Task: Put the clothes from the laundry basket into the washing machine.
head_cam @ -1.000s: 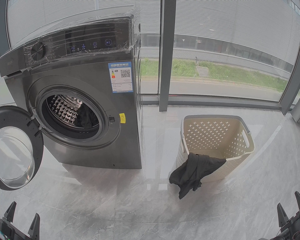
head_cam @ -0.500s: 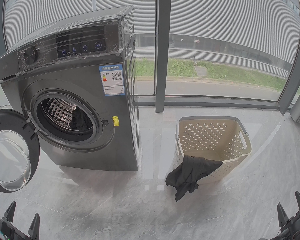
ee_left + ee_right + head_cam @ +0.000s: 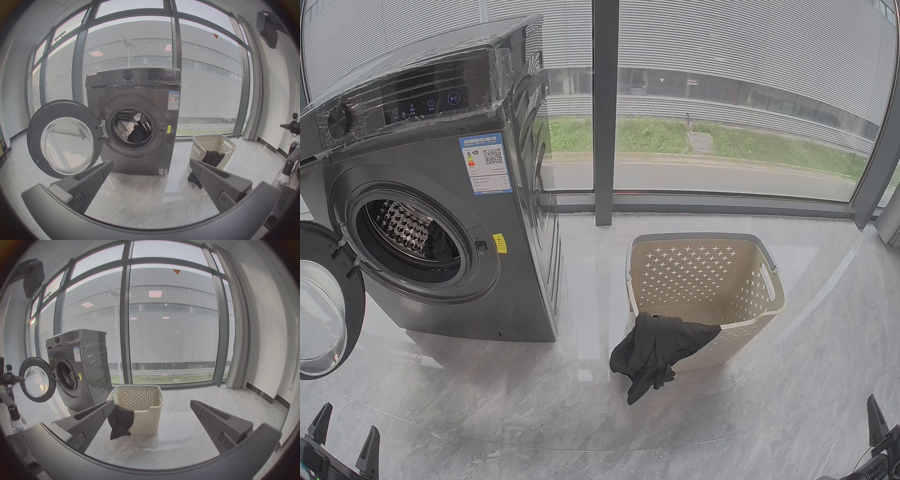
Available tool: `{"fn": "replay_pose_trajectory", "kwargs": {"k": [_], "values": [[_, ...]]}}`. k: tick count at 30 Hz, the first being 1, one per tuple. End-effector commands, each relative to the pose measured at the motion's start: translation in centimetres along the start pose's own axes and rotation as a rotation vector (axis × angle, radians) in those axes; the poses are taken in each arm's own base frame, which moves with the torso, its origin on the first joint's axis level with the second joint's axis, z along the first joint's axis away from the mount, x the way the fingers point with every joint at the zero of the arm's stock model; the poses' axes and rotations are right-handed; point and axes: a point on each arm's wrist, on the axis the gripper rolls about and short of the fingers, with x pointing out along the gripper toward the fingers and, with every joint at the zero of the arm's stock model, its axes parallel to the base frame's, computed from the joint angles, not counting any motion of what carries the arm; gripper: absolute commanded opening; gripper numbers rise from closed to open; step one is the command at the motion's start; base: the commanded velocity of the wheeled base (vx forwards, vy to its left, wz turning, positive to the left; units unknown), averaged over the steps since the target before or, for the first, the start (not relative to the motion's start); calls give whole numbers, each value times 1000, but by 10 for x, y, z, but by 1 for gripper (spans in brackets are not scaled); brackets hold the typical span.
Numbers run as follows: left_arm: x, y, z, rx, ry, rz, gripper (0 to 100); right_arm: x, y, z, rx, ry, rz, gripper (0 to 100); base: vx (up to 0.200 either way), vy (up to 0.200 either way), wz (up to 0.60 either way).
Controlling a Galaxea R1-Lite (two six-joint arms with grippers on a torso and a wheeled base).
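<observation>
Grey marble floor (image 3: 487, 400) reaches tall windows. From the robot, the washing machine (image 3: 425, 187) stands at 10 o'clock, its door (image 3: 325, 306) wide open. The laundry basket (image 3: 700, 238) is at 1 o'clock; a black garment (image 3: 653, 353) hangs over its 7 o'clock rim. Left gripper (image 3: 150, 162) and right gripper (image 3: 152, 402) are spread open, empty.

A cream laundry basket (image 3: 700, 275) with star-shaped holes stands upright on the floor, to the right of the washing machine. A black garment (image 3: 653, 353) hangs over its near left rim and trails down the outside wall. The grey front-loading washing machine (image 3: 431, 187) stands at the far left. Its round door (image 3: 325, 306) is swung open to the left, and a dark garment (image 3: 439, 249) lies inside the drum.
</observation>
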Motion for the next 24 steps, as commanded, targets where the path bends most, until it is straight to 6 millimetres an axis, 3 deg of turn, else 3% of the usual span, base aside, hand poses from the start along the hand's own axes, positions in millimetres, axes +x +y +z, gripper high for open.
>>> {"fn": "replay_pose_trajectory", "kwargs": {"k": [1,4,6,10,17,24], "values": [[0,0,-4,5,1,-3,100,-20,-1,93,13,-174,36,100,0,0,0],[0,0,-4,5,1,-3,100,-9,0,83,12,14,161,100,0,0,0],[0,0,-4,2,1,-3,100,13,3,76,27,177,259,100,200,0,0],[0,0,-4,-1,1,-3,100,53,8,72,48,331,291,100,200,0,0],[0,0,-4,-1,1,-3,100,114,21,55,19,508,375,100,0,0,0],[0,0,-4,-1,1,-3,100,148,45,34,6,673,493,100,0,0,0]]}}
